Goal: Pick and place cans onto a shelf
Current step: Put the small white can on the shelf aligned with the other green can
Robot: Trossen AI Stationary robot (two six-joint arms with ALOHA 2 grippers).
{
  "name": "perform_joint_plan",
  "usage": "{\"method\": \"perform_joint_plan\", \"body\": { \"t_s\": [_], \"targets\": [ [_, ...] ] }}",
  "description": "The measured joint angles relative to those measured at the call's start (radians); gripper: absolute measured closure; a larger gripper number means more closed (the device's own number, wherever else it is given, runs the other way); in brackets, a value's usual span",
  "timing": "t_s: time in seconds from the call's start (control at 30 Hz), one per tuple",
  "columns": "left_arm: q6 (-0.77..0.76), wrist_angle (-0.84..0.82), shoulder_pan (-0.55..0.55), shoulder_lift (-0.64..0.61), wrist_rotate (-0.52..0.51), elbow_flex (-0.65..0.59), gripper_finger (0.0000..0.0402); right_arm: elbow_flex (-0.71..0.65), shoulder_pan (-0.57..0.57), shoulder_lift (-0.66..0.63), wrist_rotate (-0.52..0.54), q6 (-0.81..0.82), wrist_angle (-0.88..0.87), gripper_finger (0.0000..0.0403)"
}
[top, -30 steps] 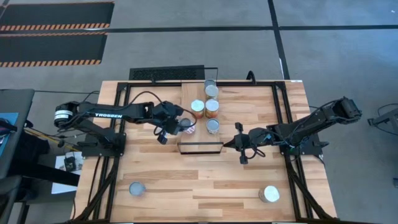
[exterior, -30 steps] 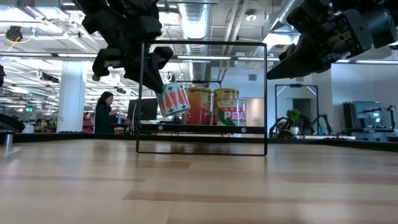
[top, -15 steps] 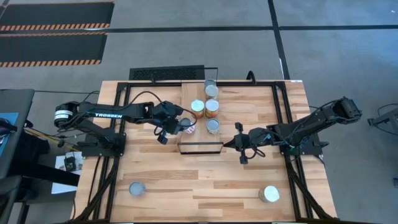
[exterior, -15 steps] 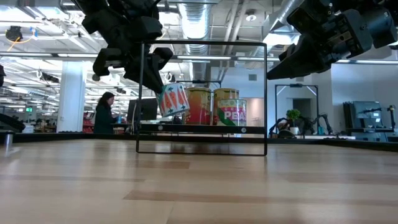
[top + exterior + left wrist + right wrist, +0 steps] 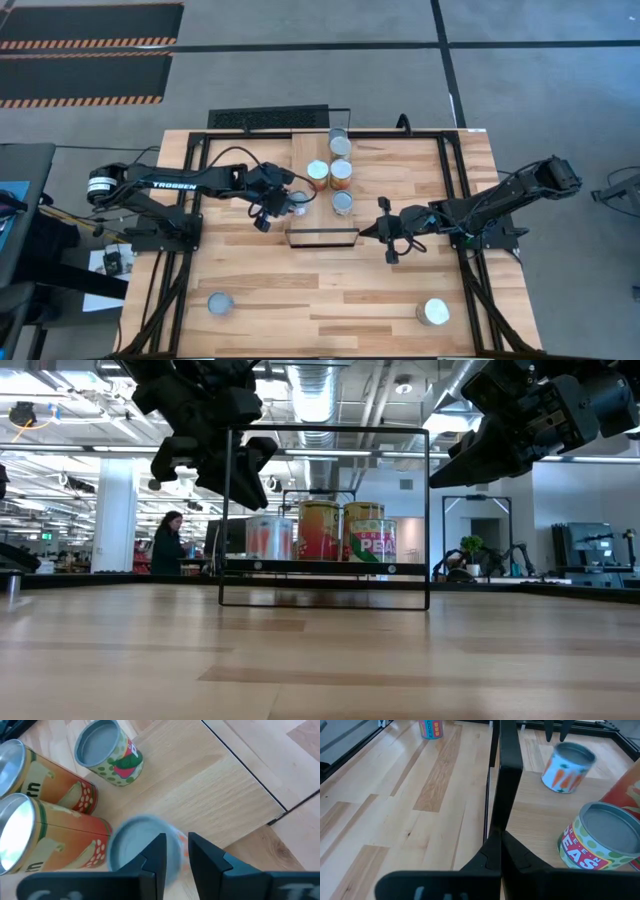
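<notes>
the left pincer [image 5: 283, 205] hovered over the shelf [image 5: 318, 168], at its near left part, just above a can with carrots on the label [image 5: 567, 768]. in the left wrist view its fingers [image 5: 156, 852] stood a little apart over the round grey top of this can, which looked blurred, so i cannot tell if they touched it. in the low view the can stood upright on the shelf board, beside an orange-labelled can [image 5: 319, 530] and a green peas can [image 5: 371, 532].

from above, five more cans stood on the shelf: two at the far end [image 5: 339, 140], two orange ones [image 5: 341, 172] side by side in the middle, and the peas can at the near right.

the right pincer [image 5: 381, 229] waited at the right of the black frame [image 5: 322, 237], at the near end of the shelf, with its fingers narrow and pressed together, holding nothing.

two silver cans were on the desk [image 5: 330, 290], well apart from the shelf: one near the front left [image 5: 220, 303], one near the front right [image 5: 433, 312].

a person [image 5: 167, 543] showed in the room behind.
</notes>
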Motion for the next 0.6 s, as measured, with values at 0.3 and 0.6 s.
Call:
{"method": "perform_joint_plan", "body": {
  "t_s": [0.3,0.6],
  "targets": [
    [-0.081,-0.076,0.011,-0.142,-0.037,0.003,0.0364,0.0,0.001,0.0,0.0,0.0,-0.002,0.0393],
    [-0.427,0.104,0.021,-0.381,-0.005,-0.318,0.04,0.0,0.002,0.0,0.0,0.0,-0.007,0.0393]
  ]
}}
